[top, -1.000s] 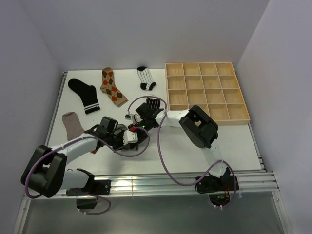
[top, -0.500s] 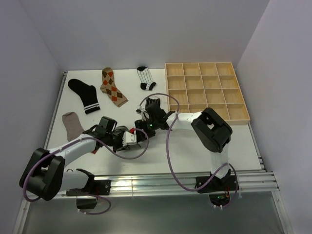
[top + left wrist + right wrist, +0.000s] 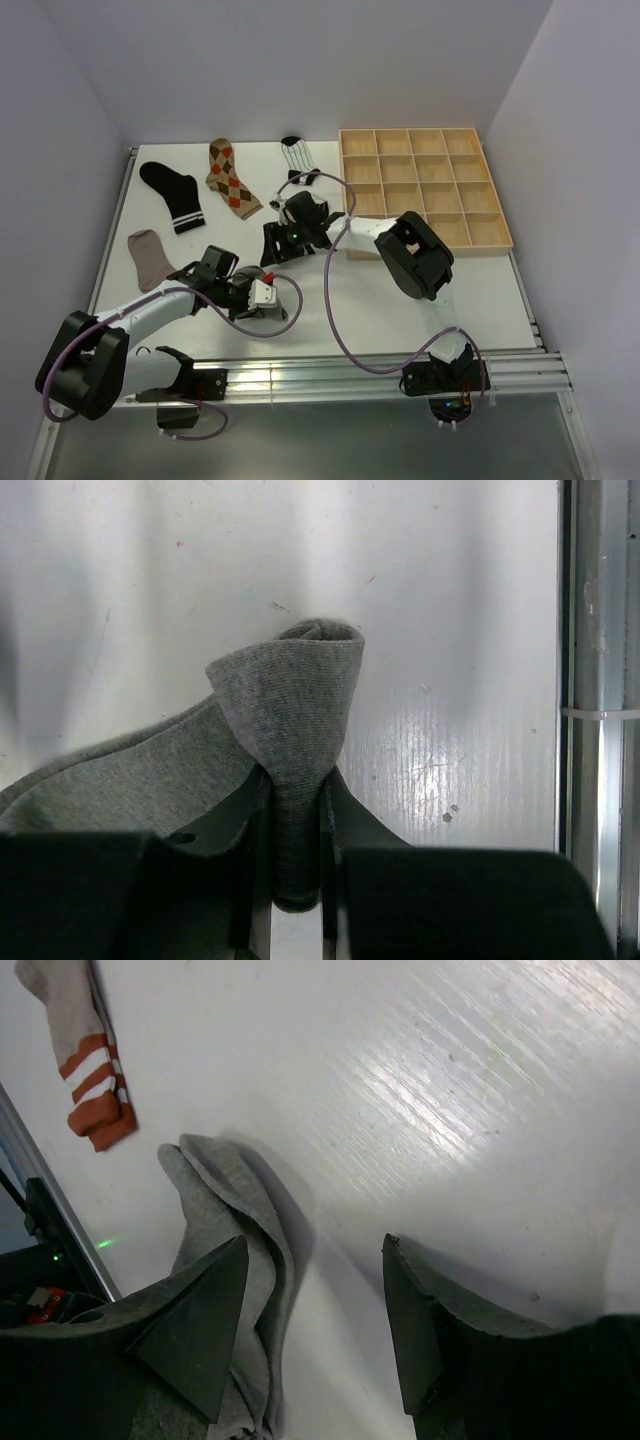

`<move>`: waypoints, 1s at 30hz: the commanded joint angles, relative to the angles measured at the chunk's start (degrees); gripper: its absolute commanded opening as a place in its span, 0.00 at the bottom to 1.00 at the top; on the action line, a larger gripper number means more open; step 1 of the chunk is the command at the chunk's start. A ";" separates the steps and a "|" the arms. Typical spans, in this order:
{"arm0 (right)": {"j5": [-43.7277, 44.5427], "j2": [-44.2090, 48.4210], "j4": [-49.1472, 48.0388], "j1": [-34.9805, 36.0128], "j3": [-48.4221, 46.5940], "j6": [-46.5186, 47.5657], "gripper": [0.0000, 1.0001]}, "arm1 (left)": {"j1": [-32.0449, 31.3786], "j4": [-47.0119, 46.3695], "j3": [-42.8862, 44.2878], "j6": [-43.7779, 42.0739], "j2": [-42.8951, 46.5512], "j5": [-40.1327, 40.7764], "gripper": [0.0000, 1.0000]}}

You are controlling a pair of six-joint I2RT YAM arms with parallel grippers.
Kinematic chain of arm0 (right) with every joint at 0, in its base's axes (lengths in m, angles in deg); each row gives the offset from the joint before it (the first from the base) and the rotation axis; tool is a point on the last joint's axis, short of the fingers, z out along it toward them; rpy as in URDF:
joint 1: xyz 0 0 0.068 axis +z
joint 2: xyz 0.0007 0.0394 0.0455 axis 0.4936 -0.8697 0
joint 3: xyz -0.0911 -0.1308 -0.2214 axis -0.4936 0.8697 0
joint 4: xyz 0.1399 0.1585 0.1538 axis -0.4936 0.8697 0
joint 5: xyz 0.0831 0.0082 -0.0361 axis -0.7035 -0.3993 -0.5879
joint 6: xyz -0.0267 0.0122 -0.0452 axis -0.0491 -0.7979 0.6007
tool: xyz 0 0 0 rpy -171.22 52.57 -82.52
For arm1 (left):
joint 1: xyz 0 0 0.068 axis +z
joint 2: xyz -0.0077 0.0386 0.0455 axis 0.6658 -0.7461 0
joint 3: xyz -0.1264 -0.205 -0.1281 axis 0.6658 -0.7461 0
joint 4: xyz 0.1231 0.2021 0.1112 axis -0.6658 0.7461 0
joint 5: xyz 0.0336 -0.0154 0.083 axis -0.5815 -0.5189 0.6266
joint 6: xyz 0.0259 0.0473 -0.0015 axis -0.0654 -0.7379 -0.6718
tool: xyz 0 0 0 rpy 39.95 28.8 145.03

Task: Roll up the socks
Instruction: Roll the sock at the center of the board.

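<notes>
My left pincer (image 3: 296, 815) was clamped tight on a fold of the grey sock (image 3: 285, 695). In my left wrist picture the fold stood up between my two fingers (image 3: 240, 825) at the bottom middle. Its top curled over like a little loop. The rest of that sock ran off to the lower left, lying on the white table (image 3: 450, 630). A metal rail (image 3: 590, 730) ran down the right edge.

My right pincer (image 3: 315, 1280) was wide open with nothing in it. Its two dark fingers poked up from the bottom of my right wrist picture. The grey sock lay bunched at the lower left, right by one finger, but I could not tell if they touched. A pale sock with orange bands (image 3: 85, 1050) lay in the upper left corner.

From above, both pincers were near the middle of the picture, close together, the right one a bit higher. At the upper left lay the taupe sock (image 3: 148, 257), the black sock with white bands (image 3: 172, 195) and the argyle sock (image 3: 230, 178). The striped sock (image 3: 297, 155) lay at the top middle. The wooden tray (image 3: 410, 131) sat at the upper right.
</notes>
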 commanded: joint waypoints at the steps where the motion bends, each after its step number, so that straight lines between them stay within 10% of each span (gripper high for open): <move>1: -0.35 -2.37 1.57 0.28 -1.42 1.72 0.65 | -0.19 1.26 1.45 -2.10 -0.62 -2.69 0.00; 20: -2.56 -5.79 3.66 4.50 -5.28 6.29 0.69 | -0.89 1.62 1.98 -1.66 -1.50 -1.99 0.00; 30: 2.97 -5.62 3.94 4.68 -2.31 5.24 0.19 | -1.51 1.70 2.07 -0.79 -0.80 -1.72 0.00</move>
